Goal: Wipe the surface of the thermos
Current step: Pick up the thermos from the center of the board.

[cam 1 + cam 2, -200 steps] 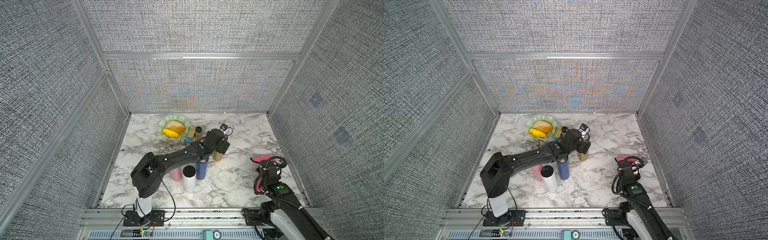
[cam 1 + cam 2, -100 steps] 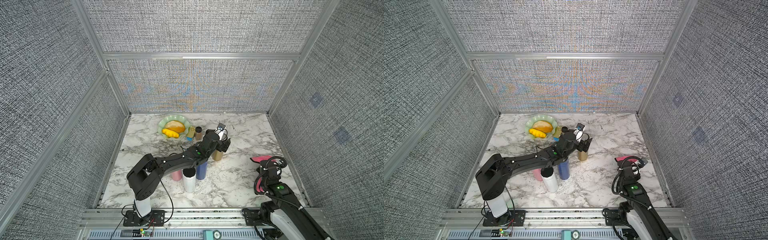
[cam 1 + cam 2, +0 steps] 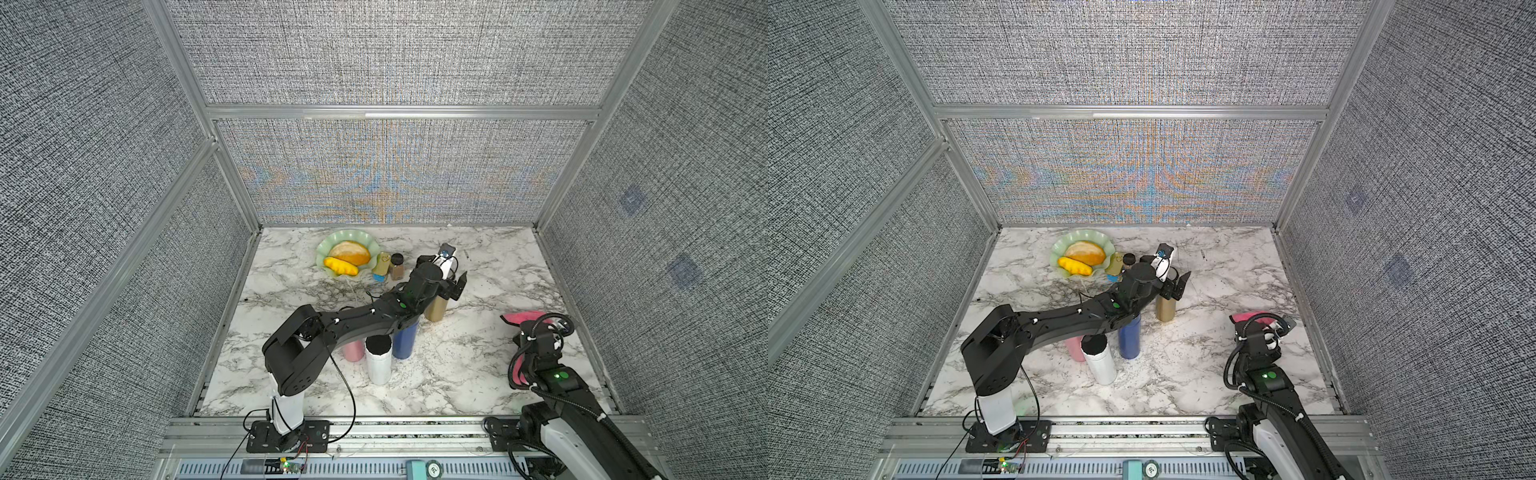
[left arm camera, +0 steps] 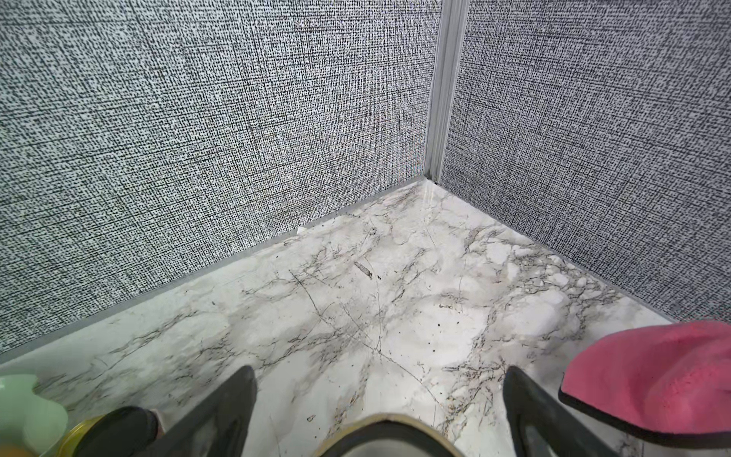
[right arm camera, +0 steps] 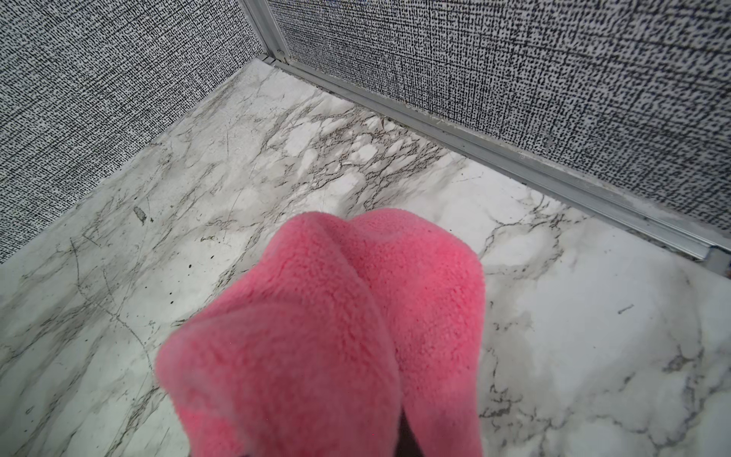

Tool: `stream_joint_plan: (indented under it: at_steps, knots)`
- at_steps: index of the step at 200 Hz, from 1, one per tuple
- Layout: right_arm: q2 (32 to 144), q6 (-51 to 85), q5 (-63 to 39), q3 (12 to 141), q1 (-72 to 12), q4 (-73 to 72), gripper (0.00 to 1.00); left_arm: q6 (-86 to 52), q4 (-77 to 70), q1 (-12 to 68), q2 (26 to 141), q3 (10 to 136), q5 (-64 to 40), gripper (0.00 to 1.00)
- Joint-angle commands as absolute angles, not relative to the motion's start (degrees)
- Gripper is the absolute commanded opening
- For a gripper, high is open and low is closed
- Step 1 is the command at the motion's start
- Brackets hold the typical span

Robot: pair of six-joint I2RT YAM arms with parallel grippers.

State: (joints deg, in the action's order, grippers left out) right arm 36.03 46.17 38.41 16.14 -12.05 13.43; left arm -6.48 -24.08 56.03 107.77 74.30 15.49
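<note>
Left jaws are spread over the top of the gold thermos [image 3: 435,309], which stands upright mid-surface, probably to grip and steady it. Right jaws are pressed together, pinching the cloth [image 5: 336,316] near the right wall, apparently ready for wiping

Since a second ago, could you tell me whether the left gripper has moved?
Yes. In both top views the left gripper has edged slightly toward the back wall, judged against the gold thermos, which has stayed put.
</note>
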Motion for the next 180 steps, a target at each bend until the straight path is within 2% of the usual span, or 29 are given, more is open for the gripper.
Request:
stream_joint_plan:
  at_steps: [1,52,114,153,180]
  knots:
    - [35.69,46.24,38.97,15.95,-12.12,12.47,0.00,-6.89,-21.45,55.81,109.41,74.36,17.31,0.97]
    - [35.60,46.23,38.87,15.95,-12.13,12.47,0.00,-6.78,-19.87,55.81,107.00,73.88,19.80,0.97]
    - [35.44,46.37,39.00,15.89,-12.05,12.42,0.00,-13.13,-10.71,56.19,107.12,83.24,28.05,0.97]
    - [35.51,46.06,38.81,15.82,-12.09,12.11,0.00,-15.90,-4.03,59.08,109.79,92.16,39.06,0.97]
    - [35.42,45.93,38.66,15.82,-12.06,11.90,0.00,-21.82,-2.87,63.47,110.65,93.14,49.52,0.99]
